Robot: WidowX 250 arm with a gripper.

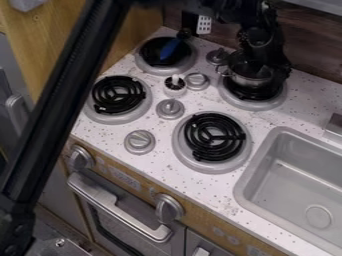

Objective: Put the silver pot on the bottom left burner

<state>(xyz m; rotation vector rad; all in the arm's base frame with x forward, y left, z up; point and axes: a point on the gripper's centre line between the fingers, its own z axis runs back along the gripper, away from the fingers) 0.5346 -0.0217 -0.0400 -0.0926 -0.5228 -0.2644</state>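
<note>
Seeing a long black arm point(63, 107) slanting down the view, well to the left of the jaws, with the gripper point(267, 65) hanging at upper right; finding a speckled pale counter point(160, 160) spread below and left of the jaws, a grey sink point(300, 182) lower and to their right, and an oven front point(107, 225) far below and left; counting four burners around the counter: the top right burner point(274, 101) just under the jaws, the bottom right burner point(212, 137) lower and to the left, the top left burner point(150, 65) across to the left, and the bottom left burner point(119, 95) well apart, left and a little lower; spotting the silver pot point(248, 80) over the top right burner, just beside the jaws on their left; cannot tell the width of the jaws' opening, nor any grip on the pot; noticing a grey stove knob point(170, 108) left of and below the jaws, a small round container point(175, 86) just above that knob, and a blue utensil point(171, 48) farther up, lying over the top left burner.
</note>
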